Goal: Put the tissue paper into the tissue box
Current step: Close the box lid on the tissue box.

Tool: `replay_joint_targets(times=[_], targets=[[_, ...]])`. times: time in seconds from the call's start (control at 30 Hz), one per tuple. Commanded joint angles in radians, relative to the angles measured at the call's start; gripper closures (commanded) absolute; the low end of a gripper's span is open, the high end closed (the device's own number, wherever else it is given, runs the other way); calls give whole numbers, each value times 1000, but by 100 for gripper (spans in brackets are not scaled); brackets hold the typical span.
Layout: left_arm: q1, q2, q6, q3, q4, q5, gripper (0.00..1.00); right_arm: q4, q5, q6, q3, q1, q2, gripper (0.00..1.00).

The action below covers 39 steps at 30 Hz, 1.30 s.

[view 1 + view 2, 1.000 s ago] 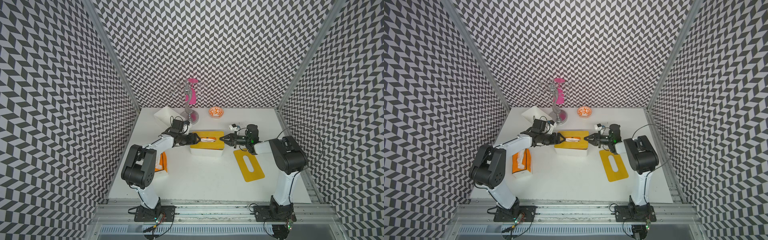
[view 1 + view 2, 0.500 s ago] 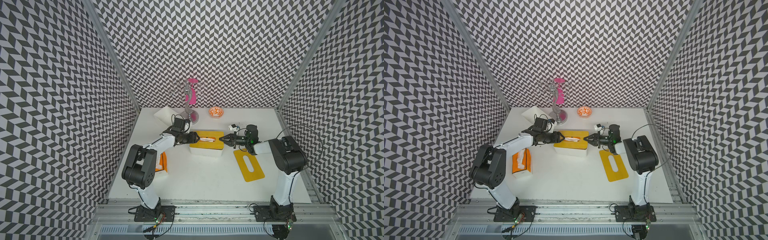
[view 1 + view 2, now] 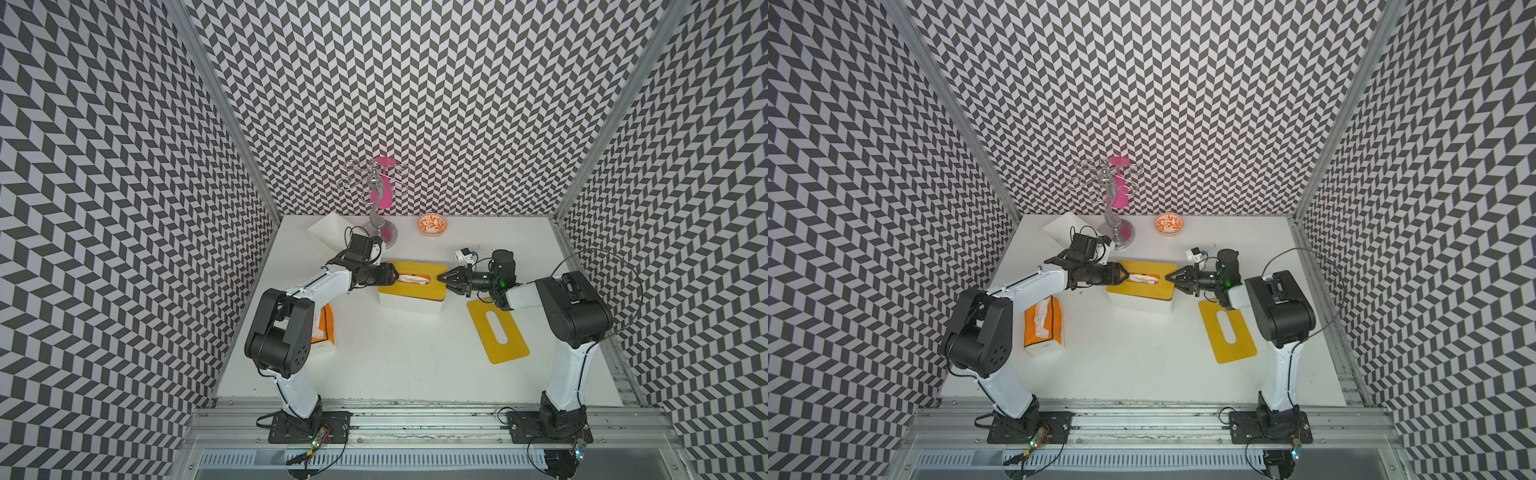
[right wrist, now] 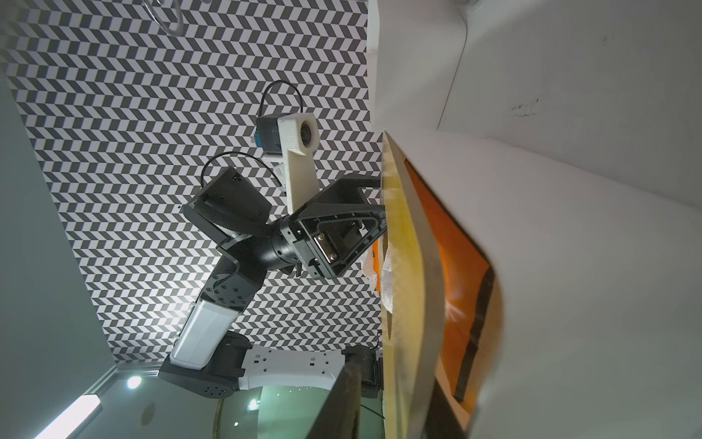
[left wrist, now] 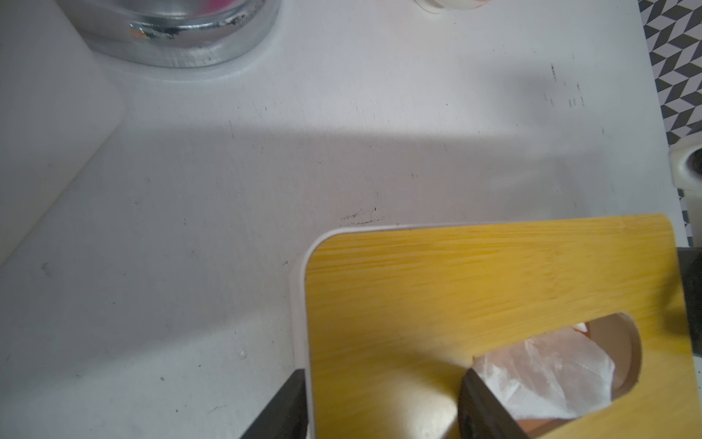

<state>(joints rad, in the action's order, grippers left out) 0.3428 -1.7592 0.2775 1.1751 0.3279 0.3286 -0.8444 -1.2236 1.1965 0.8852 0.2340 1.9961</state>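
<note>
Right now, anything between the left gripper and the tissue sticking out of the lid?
Nothing visible. The left gripper straddles one end of the lid, with one finger at the edge of the tissue. The right gripper is at the lid's opposite end, clear of that path.

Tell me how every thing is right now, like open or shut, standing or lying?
tissue box, upright, covered
box lid, on the box, one end looks slightly raised
tissue paper, poking through the lid's slot
spare lid, lying flat
orange tissue pack, lying flat, tissue showing
left tool, open at the box lid's end
right tool, open around the raised end
bowl, upright
silver stand, upright
</note>
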Motion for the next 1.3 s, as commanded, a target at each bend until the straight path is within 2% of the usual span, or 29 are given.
replay_joint_targets(times=[0.0, 0.17, 0.37, 0.67, 0.9, 1.27], targets=[[7, -34, -20, 2, 52, -33, 59, 17, 7, -29, -21, 5, 10, 67], [6, -34, -23, 4, 57, -38, 61, 67, 9, -72, -25, -19, -17, 61], [7, -34, -26, 8, 62, -43, 62, 345, 37, -279, 17, -43, -61, 58], [5, -34, -29, 9, 66, -51, 62, 371, 27, -304, -3, -81, -97, 56], [6, -34, -29, 12, 69, -49, 62, 503, 64, -416, -2, -118, -133, 55], [7, -28, -29, 12, 68, -41, 62, 577, 135, -500, -17, -127, -171, 51]])
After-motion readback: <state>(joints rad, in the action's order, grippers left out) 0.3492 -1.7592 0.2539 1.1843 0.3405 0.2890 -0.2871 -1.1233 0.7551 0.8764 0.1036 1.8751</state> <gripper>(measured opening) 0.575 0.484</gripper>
